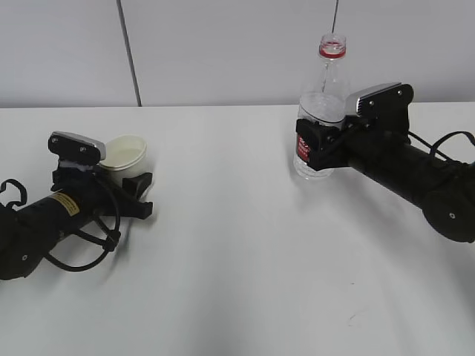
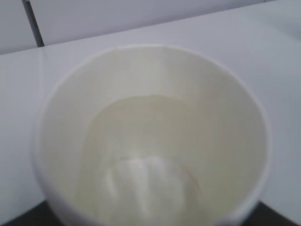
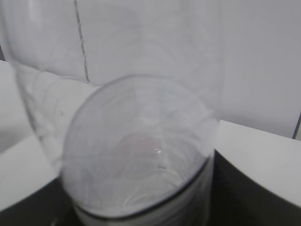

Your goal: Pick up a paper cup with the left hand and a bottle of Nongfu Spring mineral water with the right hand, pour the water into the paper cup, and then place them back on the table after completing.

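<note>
Nearest me, the front half of the white table (image 1: pixel 245 297) lies bare, with wide room between the two arms. On the left, the left hand (image 1: pixel 137 194) lies low on the tabletop with the paper cup (image 1: pixel 123 152) at its black fingers. From here the cup looks tipped, mouth up and towards the wall. Whether the jaws actually pinch it I cannot tell. The left wrist view fills with the cup's pale inside (image 2: pixel 150 141) and shows black fingertips at the bottom corners; a curved line rings the lower wall, liquid or shadow, too blurred to say. On the right, the right hand (image 1: pixel 320 144) has its jaws closed around the red-labelled waist of the bottle (image 1: pixel 324 89), upright, uncapped, base off the table. Its wrist camera sees mostly clear plastic (image 3: pixel 136 141)
</note>
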Action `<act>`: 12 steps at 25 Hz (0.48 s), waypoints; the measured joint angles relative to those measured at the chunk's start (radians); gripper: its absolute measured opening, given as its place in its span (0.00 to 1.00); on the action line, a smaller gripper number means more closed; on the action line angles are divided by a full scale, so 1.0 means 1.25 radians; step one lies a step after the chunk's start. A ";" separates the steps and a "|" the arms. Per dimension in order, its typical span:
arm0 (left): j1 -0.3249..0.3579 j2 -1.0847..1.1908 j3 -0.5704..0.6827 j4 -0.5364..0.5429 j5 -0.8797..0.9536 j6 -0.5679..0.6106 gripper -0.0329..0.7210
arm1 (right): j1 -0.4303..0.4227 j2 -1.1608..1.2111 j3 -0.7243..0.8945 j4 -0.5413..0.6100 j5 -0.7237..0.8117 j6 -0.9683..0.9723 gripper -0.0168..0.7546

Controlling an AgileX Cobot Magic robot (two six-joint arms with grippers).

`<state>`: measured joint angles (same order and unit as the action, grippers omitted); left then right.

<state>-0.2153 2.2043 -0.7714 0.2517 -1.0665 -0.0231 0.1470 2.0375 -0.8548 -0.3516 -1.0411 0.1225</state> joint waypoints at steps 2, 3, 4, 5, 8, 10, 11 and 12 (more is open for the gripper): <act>0.000 0.006 -0.001 -0.001 -0.010 0.000 0.54 | 0.000 0.000 0.000 0.000 0.000 0.000 0.56; 0.000 0.008 -0.001 -0.002 -0.015 0.000 0.54 | 0.000 0.000 0.000 0.000 0.000 0.000 0.56; 0.000 0.009 -0.001 -0.003 -0.016 0.000 0.54 | 0.000 0.000 0.000 0.000 0.000 0.000 0.56; 0.000 0.010 -0.001 -0.003 -0.017 0.000 0.54 | 0.000 0.000 0.000 0.000 0.000 0.000 0.56; 0.000 0.010 -0.001 -0.003 -0.019 0.000 0.54 | 0.000 0.000 0.000 0.000 0.000 0.000 0.56; 0.000 0.010 -0.001 -0.004 -0.019 0.000 0.54 | 0.000 0.000 0.000 0.001 0.000 0.000 0.56; 0.000 0.010 -0.001 -0.004 -0.019 0.000 0.54 | 0.000 0.000 0.000 0.001 0.000 0.000 0.56; 0.000 0.010 -0.001 -0.005 -0.020 0.000 0.54 | 0.000 0.000 0.000 0.001 0.000 0.000 0.56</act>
<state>-0.2153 2.2173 -0.7732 0.2457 -1.0911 -0.0231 0.1470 2.0375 -0.8548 -0.3503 -1.0411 0.1225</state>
